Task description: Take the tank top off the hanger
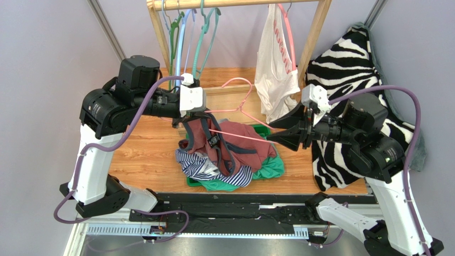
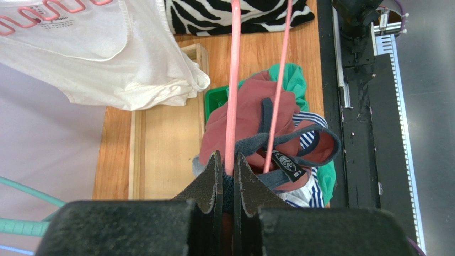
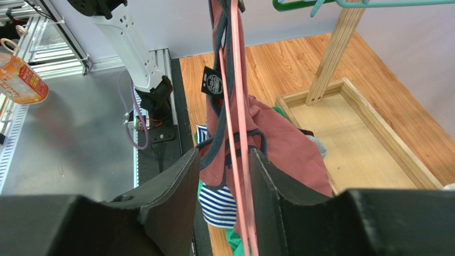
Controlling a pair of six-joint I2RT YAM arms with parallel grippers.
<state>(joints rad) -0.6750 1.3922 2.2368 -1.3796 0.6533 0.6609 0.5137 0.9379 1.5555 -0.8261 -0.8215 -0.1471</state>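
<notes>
The maroon tank top (image 2: 245, 106), a soft knit edged in dark blue-grey binding, hangs on a thin pink hanger (image 2: 233, 80) held in the air just in front of the wooden rack (image 1: 315, 37). Its hem is slumped onto a heap of striped and green clothes (image 1: 213, 170). The left gripper (image 2: 228, 160) is clamped tight on one hanger rod, with a strap bunched at its pads. In front of the rack's right post, the right gripper (image 3: 224, 154) holds its broad, black, wedge-shaped jaws apart, straddling both rods. A limp white shirt (image 1: 275, 58) hangs from the rack's rail.
</notes>
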